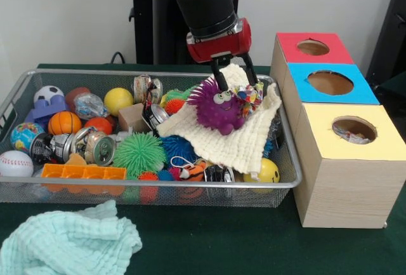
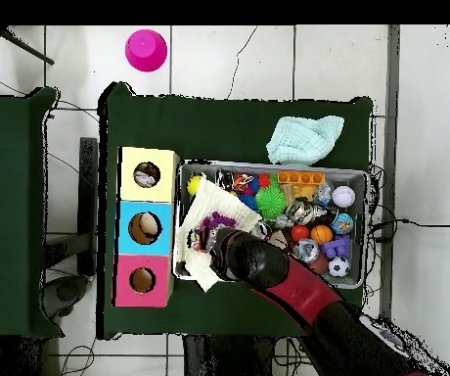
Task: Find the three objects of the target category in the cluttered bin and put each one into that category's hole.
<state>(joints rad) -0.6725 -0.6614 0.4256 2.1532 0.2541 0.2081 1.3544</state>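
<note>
My claw over the purple fuzzy toy, sorting under way

My claw (image 1: pixel 233 79) hangs spread and empty just above the purple fuzzy toy (image 1: pixel 219 110), which sits on a cream cloth (image 1: pixel 244 141) in the bin (image 1: pixel 158 183). The yellow box (image 1: pixel 347 160) already holds something; I judge more remains to sort.

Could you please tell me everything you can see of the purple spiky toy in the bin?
The purple spiky toy is a round ball covered in soft-looking rubbery spikes, with two googly eyes on its front. It sits on a cream waffle-textured cloth draped over the clutter at the wire bin's end beside the boxes. The gripper hangs just above and behind it, fingers spread, one finger down at its top; contact is unclear. A multicoloured bit lies against its side.
</note>
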